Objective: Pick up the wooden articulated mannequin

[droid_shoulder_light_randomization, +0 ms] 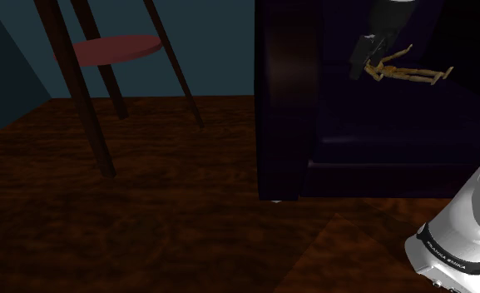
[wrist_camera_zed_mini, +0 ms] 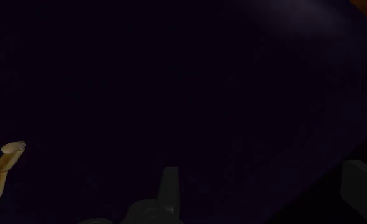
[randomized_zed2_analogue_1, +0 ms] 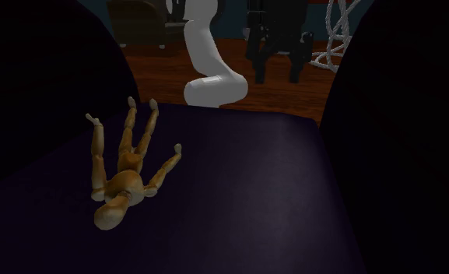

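A dark brown wooden floor [droid_shoulder_light_randomization: 146,225] spreads across the shoulder view, with a teal wall [droid_shoulder_light_randomization: 221,42] behind it. On the floor stands a large dark purple upholstered armchair [droid_shoulder_light_randomization: 288,100]. Its broad seat cushion [randomized_zed2_analogue_1: 277,194] is flanked by tall padded sides in the second exterior view.

The white robot arm [randomized_zed2_analogue_1: 207,62] rises beyond the far edge of the seat in the second exterior view. Its white stand-side base [droid_shoulder_light_randomization: 462,241] sits at the shoulder view's lower right. At the shoulder view's upper left is a piece of furniture with a round red shelf between slanting dark legs, well apart from the armchair.

The black two-finger end effector [droid_shoulder_light_randomization: 364,57] hangs over the seat cushion, close to the end of the figure that lies toward the shoulder view's left. Whether it touches the figure cannot be told. In the wrist view the end effector [wrist_camera_zed_mini: 264,172] has its fingers [wrist_camera_zed_mini: 169,184] spread well apart, with nothing but dark cushion between them.

The tan wooden articulated mannequin [randomized_zed2_analogue_1: 125,175] lies flat on the seat cushion. Its rounded head is nearest the second exterior camera and its four limbs are splayed toward the arm. In the shoulder view the mannequin [droid_shoulder_light_randomization: 408,73] stretches across the seat. One jointed limb of the mannequin [wrist_camera_zed_mini: 0,175] shows in the wrist view, off to the side of the fingers and not between them.
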`<state>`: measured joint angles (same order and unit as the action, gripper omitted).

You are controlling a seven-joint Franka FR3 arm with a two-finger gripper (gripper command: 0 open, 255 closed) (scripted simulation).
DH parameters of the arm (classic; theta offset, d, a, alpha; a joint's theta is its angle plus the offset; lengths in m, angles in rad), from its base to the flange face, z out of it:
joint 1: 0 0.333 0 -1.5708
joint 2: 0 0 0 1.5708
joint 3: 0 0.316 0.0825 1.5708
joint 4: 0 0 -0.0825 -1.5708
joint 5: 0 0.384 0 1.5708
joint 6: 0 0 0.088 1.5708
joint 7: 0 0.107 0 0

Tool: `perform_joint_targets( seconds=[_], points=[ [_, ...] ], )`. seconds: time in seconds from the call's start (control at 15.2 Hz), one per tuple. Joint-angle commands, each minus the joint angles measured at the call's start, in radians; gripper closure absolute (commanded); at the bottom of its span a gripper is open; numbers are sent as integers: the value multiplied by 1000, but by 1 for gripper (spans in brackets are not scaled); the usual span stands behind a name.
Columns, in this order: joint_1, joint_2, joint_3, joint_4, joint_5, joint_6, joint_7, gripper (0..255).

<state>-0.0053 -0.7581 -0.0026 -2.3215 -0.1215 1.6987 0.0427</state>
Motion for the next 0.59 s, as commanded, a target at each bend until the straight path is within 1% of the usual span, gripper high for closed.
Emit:
perform_joint_targets(
  seconds=[0.0,0.53],
  points=[
    [0,0,0,0,0,0,0,0],
    [-72,138,-200,124,-17,-55,-137,0]
  ],
)
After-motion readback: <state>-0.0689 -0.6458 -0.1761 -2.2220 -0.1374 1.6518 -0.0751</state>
